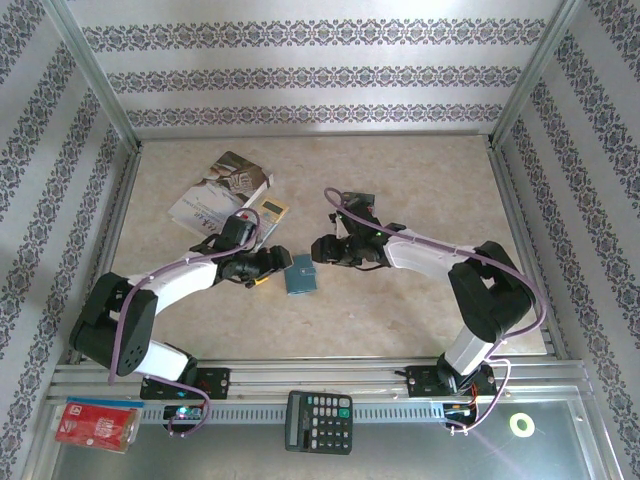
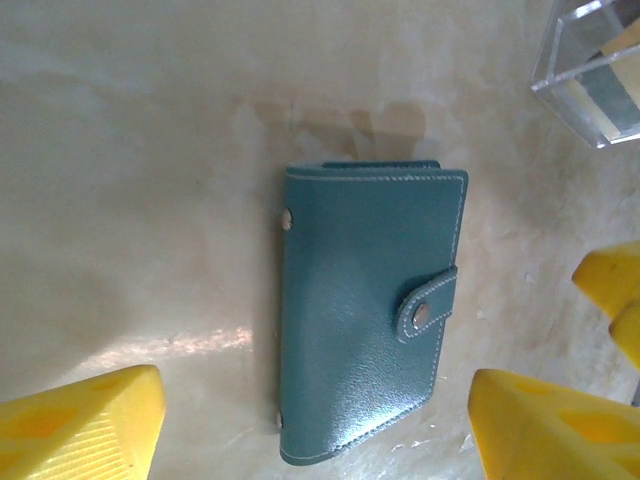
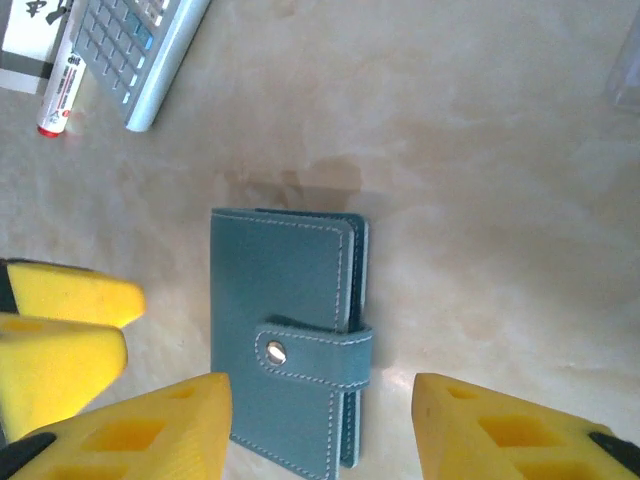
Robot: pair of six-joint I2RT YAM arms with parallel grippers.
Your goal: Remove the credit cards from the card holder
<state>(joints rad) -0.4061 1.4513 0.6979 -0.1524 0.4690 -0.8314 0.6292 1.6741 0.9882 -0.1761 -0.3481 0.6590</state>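
The card holder (image 1: 299,275) lies flat on the table, shut, its strap snapped over the front. It is a blue-teal wallet (image 2: 365,310) with white stitching. The credit cards are hidden inside it. My left gripper (image 1: 268,268) hovers at its left side, open; in the left wrist view its yellow fingers (image 2: 90,425) stand wide on either side of the wallet's near end without touching it. My right gripper (image 1: 318,250) is at the wallet's right side, also open, and the wallet (image 3: 285,330) lies between its fingers (image 3: 510,430), apart from both.
A booklet (image 1: 220,190) and a silver-gold pocket calculator (image 1: 270,210) lie behind the left gripper, with a red-capped marker (image 3: 60,90) beside them. A clear box (image 2: 590,70) sits close by. A black calculator (image 1: 318,420) and a red packet (image 1: 95,425) rest on the front ledge.
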